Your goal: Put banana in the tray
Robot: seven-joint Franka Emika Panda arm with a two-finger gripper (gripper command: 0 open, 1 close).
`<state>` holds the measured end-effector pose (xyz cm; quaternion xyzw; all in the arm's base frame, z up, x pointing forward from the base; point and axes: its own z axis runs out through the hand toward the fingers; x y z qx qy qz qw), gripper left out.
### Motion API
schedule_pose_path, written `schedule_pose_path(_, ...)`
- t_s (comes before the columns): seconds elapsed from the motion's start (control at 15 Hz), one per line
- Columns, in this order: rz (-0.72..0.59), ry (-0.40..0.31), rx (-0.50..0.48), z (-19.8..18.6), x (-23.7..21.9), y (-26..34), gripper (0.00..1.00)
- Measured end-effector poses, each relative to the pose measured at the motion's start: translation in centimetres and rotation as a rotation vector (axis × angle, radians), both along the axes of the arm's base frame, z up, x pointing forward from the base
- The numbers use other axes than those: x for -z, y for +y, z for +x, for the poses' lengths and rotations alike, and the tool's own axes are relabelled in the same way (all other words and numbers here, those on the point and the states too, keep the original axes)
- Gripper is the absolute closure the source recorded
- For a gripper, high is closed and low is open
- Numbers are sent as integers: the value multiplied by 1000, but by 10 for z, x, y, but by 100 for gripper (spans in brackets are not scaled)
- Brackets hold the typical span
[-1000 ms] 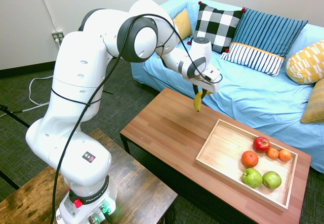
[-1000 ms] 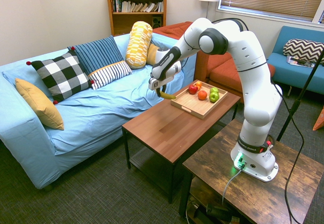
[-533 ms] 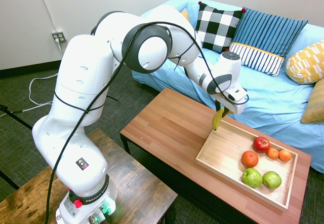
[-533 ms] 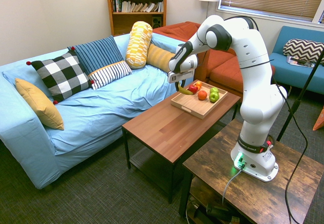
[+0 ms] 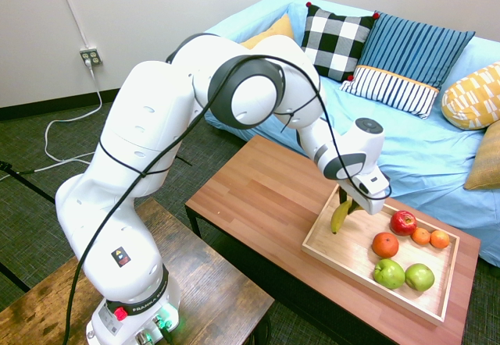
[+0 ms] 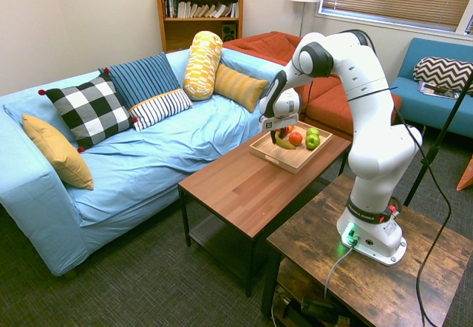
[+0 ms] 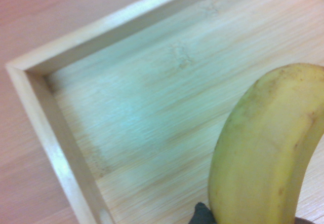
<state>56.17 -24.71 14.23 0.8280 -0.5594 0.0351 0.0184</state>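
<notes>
The hand grips the banana; the wrist view shows the tray corner beneath.

Blue sofa with cushions, bookshelf, dark carpet.

Banana above tray near end; fruits far end

Banana over the tray

We see the gripper closed on the banana, which hangs above the near end of the tray on the table; apples lie at the far end.
</notes>
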Motion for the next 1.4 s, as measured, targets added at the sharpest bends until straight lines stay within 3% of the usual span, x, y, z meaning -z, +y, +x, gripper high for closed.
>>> schedule_pose_path(0.67,19,7,40,-1,40,-16,100)
schedule_pose_path(0.73,22,6,41,0,41,-15,0)
schedule_pose_path(1.4,37,1,30,0,46,-13,0)
